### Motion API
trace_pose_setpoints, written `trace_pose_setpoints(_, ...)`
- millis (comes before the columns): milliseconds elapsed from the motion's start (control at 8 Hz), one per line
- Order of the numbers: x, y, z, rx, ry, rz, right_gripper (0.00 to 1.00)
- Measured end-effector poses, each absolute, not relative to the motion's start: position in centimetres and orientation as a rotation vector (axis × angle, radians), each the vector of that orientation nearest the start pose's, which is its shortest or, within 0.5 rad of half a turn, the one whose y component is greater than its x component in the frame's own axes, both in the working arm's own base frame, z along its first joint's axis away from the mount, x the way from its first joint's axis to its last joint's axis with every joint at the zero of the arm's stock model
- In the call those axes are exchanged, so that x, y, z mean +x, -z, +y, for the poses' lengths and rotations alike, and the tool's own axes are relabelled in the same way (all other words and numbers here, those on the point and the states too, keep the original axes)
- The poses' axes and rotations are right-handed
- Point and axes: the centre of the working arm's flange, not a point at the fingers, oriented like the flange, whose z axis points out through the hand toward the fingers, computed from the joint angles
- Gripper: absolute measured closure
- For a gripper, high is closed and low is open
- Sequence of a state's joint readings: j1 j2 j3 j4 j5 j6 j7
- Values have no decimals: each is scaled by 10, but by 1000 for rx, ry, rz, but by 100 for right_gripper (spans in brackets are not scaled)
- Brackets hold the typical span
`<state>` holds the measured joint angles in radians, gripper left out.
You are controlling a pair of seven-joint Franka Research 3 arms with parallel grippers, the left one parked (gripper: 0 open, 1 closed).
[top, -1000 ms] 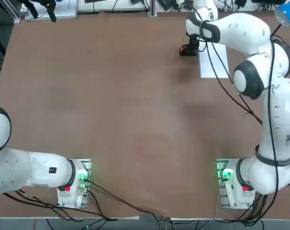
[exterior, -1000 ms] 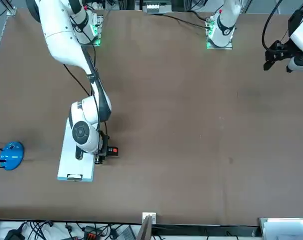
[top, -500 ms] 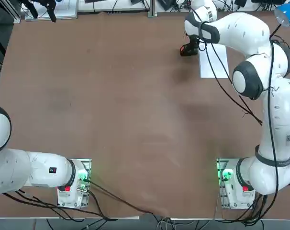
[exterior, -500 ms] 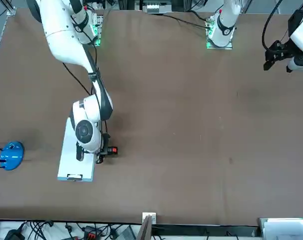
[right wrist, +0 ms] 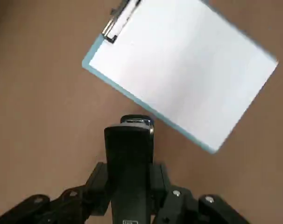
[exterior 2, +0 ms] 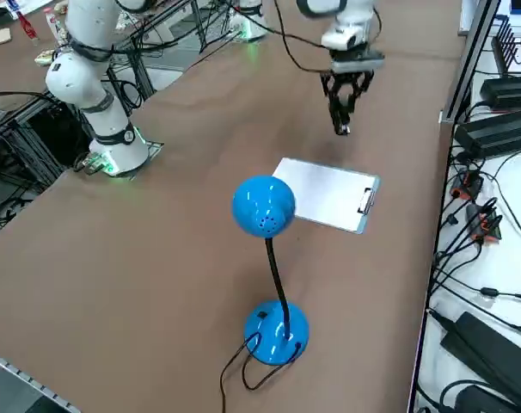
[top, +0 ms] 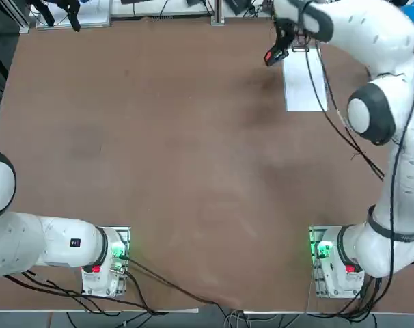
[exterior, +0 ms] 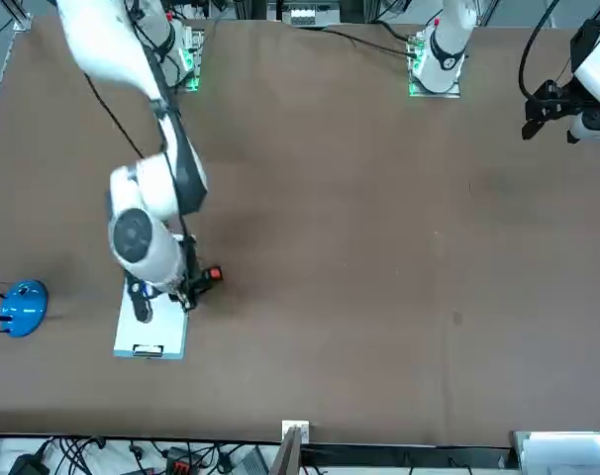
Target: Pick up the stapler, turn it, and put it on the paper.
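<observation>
- The right gripper (right wrist: 130,186) grips the black stapler (right wrist: 128,163) and holds it up off the table (top: 159,137).
- The paper (right wrist: 179,70) lies flat below it.

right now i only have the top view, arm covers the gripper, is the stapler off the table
Observer: Yes. In the side view the stapler hangs in the right gripper above the table.
Operator: jaws actually shut on it
Observer: Yes, the wrist view shows both fingers clamping its black body.
Operator: is it over the paper yet
Observer: Not yet. The wrist view shows brown table under it, with the paper just beyond its tip.
</observation>
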<state>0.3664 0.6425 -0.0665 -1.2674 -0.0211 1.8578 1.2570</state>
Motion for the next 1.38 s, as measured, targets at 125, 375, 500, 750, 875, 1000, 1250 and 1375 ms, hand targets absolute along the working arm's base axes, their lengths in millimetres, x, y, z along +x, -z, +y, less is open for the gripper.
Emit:
trace_pose_setpoints(125,688,-384,208,-2969,-32,1267,59)
trace_pose_setpoints(375,684,-375,175,-3111,-106,907,59)
trace_pose_setpoints(500,682,-365,157,-3158,-150,734,59)
trace_pose_setpoints(750,684,-346,128,-3192,-153,481,59)
trace_pose_setpoints(875,685,-335,120,-3195,-120,380,59)
trace_pose_setpoints(1000,684,-325,112,-3193,-76,297,59)
trace_pose_setpoints(1250,681,-309,87,-3174,-11,156,59)
trace_pose_setpoints(1375,680,-305,77,-3147,20,137,59)
